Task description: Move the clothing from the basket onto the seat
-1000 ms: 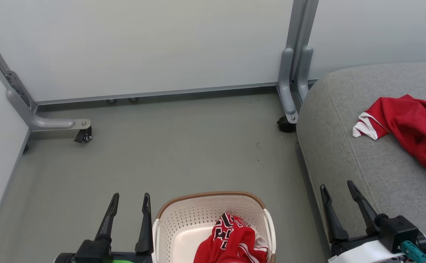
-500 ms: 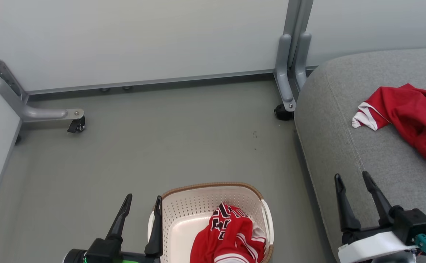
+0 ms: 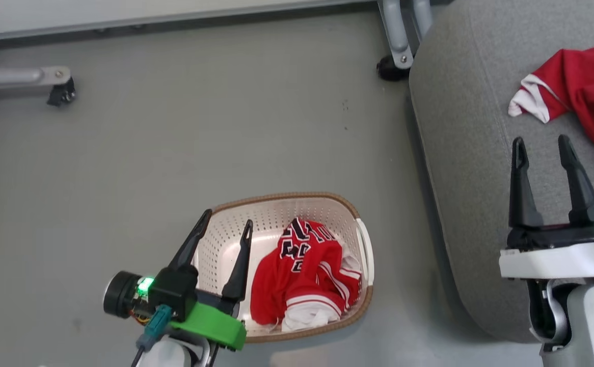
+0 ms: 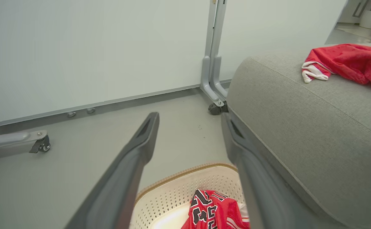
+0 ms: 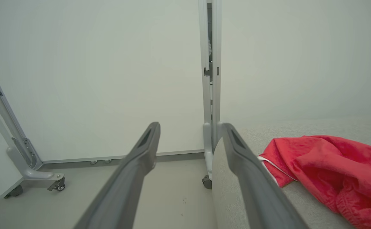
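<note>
The cream basket [image 3: 276, 214] [image 4: 176, 194] with a brown rim stands on the floor and holds a crumpled red jersey [image 3: 304, 272] [image 4: 215, 211] with black-and-white letters. A plain red garment [image 3: 590, 84] [image 4: 347, 62] [image 5: 328, 170] lies on the grey seat [image 3: 465, 153] [image 4: 300, 121] [image 5: 233, 194] at the right. My left gripper [image 3: 228, 224] [image 4: 190, 119] hangs open over the basket's left side, empty. Also empty, the right gripper [image 3: 540, 143] [image 5: 190, 128] is open over the seat's left part, short of the red garment.
Grey floor [image 3: 174, 142] surrounds the basket. Pale partition panels on wheeled grey feet [image 3: 22, 79] [image 3: 394, 56] close off the far side. The seat's rounded edge stands just right of the basket.
The head camera has tilted down, so the whole picture shifted. Against the basket, my left gripper has moved right, from beside its left wall to over its left side. Both grippers stayed open.
</note>
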Robot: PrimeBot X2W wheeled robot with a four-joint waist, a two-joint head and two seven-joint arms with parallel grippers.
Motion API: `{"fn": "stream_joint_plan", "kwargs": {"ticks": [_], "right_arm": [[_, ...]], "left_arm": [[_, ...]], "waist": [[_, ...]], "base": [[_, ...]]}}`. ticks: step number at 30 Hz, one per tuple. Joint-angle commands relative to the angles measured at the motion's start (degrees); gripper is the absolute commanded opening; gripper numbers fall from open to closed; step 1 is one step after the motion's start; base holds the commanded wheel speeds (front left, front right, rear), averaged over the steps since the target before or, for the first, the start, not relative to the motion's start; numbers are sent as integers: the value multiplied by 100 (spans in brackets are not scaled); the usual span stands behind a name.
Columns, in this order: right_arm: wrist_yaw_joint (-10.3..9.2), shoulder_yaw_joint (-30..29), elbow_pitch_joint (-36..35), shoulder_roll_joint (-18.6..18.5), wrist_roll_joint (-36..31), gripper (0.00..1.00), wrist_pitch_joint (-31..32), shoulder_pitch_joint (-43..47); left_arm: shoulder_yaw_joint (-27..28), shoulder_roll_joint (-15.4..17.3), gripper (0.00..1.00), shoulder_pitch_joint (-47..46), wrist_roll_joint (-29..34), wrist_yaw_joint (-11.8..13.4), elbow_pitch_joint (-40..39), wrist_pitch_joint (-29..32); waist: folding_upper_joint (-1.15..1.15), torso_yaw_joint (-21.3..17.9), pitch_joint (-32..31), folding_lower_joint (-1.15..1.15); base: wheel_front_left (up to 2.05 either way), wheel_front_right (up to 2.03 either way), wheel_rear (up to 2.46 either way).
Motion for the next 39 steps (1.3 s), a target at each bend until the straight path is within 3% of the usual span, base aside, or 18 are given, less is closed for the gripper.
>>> {"fn": "stream_joint_plan", "kwargs": {"ticks": [1, 6, 15, 20, 27, 39], "right_arm": [[0, -38, -59, -23, -11, 100, -20, -168], [-1, -89, -175, -6, -7, 100, -20, -480], [0, 134, -379, 125, -30, 100, -20, -1086], [0, 340, -407, 176, -34, 100, -20, -1315], [0, 380, -618, 207, -59, 100, -20, -1526], [-1, 600, -899, 213, -170, 100, -20, -1738]], "left_arm": [[-85, 105, 100, -262, 111, -24, 163, 6], [-602, 269, 100, -1014, 371, -45, 1042, 6], [-2105, 658, 100, -2690, 39, -47, 2804, 6], [-2777, 581, 100, -3433, -123, -48, 3998, 182], [-3022, 393, 100, -4212, -388, -47, 5156, 512], [-3161, 343, 100, -4958, -285, 68, 6044, 602]], "waist": [[0, -315, 929, 0], [0, -496, 1446, 0], [0, -1042, 2468, 0], [0, -1330, 2856, 0], [0, -1591, 3380, 0], [0, -1719, 3860, 0]], "base": [[0, 0, 0], [0, 0, 0], [0, 0, 0], [0, 0, 0], [0, 0, 0], [0, 0, 0]]}}
